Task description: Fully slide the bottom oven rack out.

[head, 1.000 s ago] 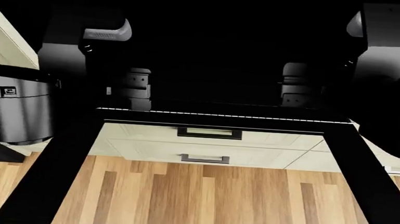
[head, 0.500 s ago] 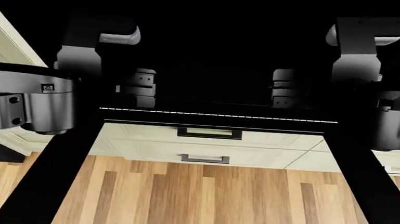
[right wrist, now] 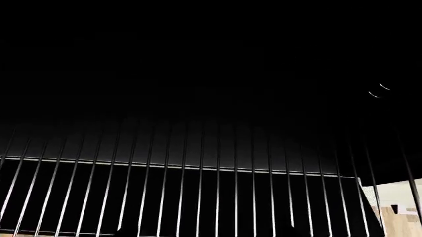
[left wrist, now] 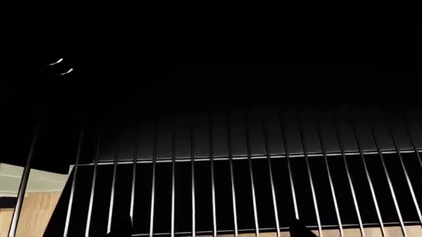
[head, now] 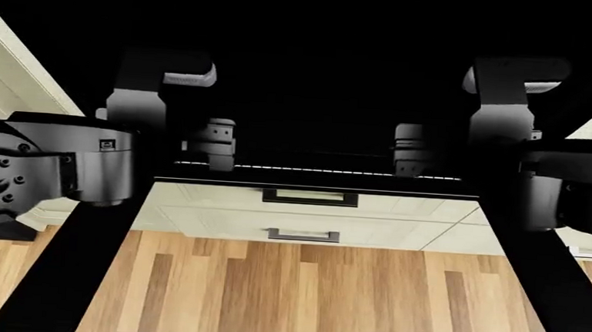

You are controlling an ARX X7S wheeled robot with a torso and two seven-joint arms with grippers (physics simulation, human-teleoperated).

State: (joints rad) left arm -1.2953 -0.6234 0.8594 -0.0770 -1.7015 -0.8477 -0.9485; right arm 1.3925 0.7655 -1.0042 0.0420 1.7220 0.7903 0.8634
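Inside one oven, one bottom oven rack, two grippers, left gripper, right gripper

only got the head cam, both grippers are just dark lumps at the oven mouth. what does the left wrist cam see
Observer: The bottom oven rack, close up: parallel silvery bars with one cross wire over them.
Operator: left fingers on anything
Observer: The left gripper looks open. Two dark fingertips sit wide apart with several bars between them.
Operator: and the right wrist cam
Observer: The same rack bars, but the right gripper is too dark there to judge its fingers.
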